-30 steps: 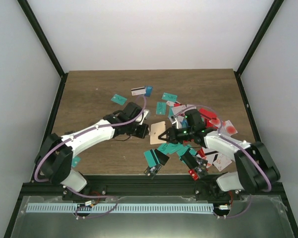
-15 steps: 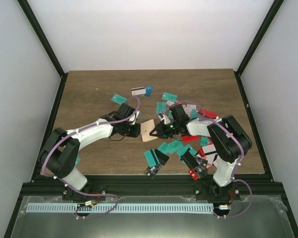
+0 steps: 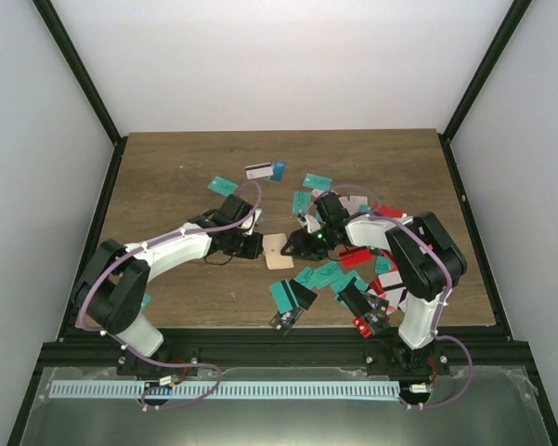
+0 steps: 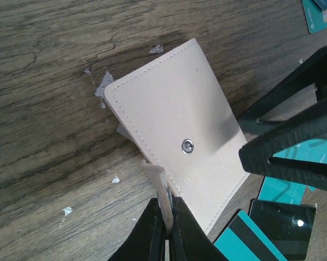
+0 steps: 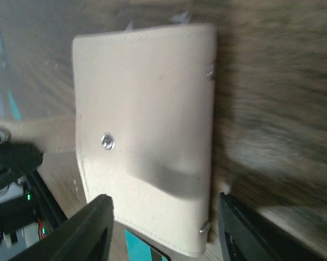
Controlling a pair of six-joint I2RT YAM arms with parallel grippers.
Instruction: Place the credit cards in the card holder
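Note:
The tan card holder (image 3: 278, 251) lies flat and closed on the wood, its snap stud facing up (image 4: 174, 125) (image 5: 147, 109). My left gripper (image 3: 256, 246) (image 4: 166, 215) is shut on the holder's little snap tab at its edge. From the right, my right gripper (image 3: 298, 245) (image 5: 163, 234) stands open just over the holder's other end, one finger (image 5: 92, 231) on each side, touching nothing. Credit cards lie scattered: teal ones (image 3: 320, 276) and a black one (image 4: 283, 220) just beside the holder, red ones (image 3: 357, 258) under the right arm, a white one (image 3: 257, 171) farther back.
More teal cards (image 3: 222, 185) (image 3: 317, 181) lie toward the back of the table. A teal and black card (image 3: 292, 295) and a red card (image 3: 367, 325) sit near the front edge. Black frame posts border the table on both sides.
My right gripper has opened and let go of the card holder, which now lies flat. Both grippers and the holder shifted left and slightly back. The left gripper stays shut on the tab.

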